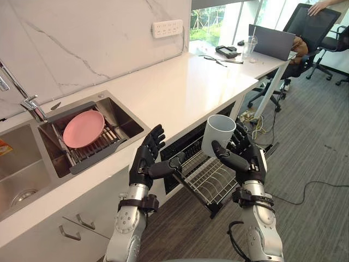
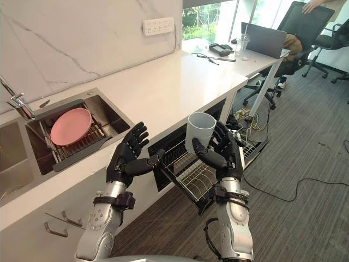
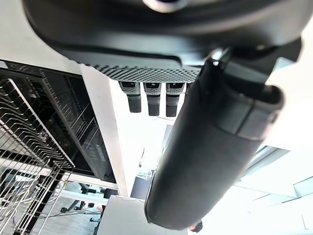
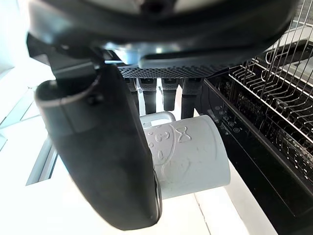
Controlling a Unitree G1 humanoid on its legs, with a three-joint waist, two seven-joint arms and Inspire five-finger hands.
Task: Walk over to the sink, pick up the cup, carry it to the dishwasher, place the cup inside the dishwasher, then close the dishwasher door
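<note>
Gripping the cup (image 1: pixel 218 134) mouth up, the right hand (image 1: pixel 250 159) has its thumb and fingers curled round the white wall. The cup is held in the air over the pulled-out wire rack (image 1: pixel 211 180) of the open dishwasher (image 1: pixel 177 146), which lies below and ahead of that hand. To its left, the left hand (image 1: pixel 143 164) hovers empty, fingers straight and spread, thumb pointing toward the rack, apart from the cup. Farther left of that hand, a pink plate (image 1: pixel 83 129) rests on a drainer in the sink (image 1: pixel 124 117), set in the white tabletop (image 1: pixel 180 87)
</note>
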